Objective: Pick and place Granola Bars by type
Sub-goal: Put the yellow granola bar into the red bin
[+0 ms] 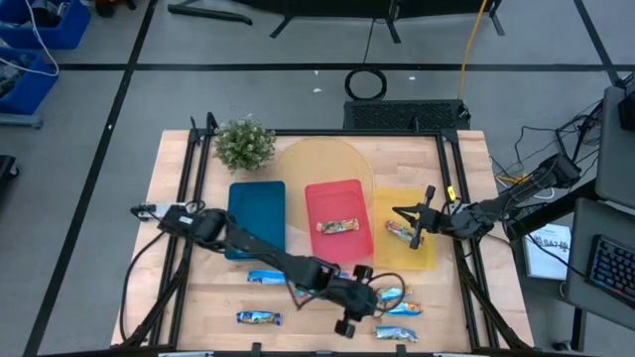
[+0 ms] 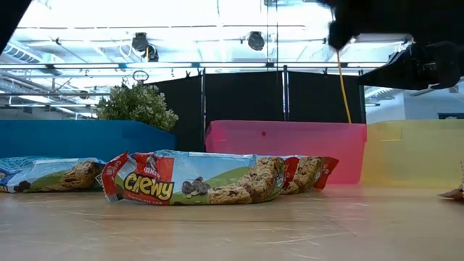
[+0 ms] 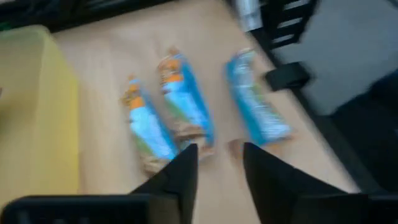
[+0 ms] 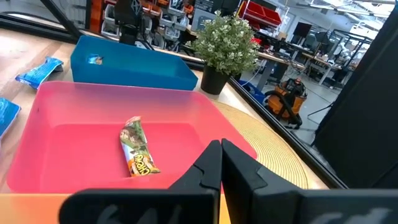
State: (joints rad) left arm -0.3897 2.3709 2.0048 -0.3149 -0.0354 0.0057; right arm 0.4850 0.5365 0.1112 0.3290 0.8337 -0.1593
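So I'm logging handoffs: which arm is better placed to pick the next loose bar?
Left. The left gripper hangs open beside the loose bars at the table's front; the right gripper sits shut over the yellow tray.

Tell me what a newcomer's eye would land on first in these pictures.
Three bright trays in a row mid-table: blue tray, red tray holding one bar, yellow tray holding another bar. The left gripper, open, reaches over loose granola bars at the near edge, while the right gripper hangs shut above the yellow tray. A potted plant stands behind the blue tray.
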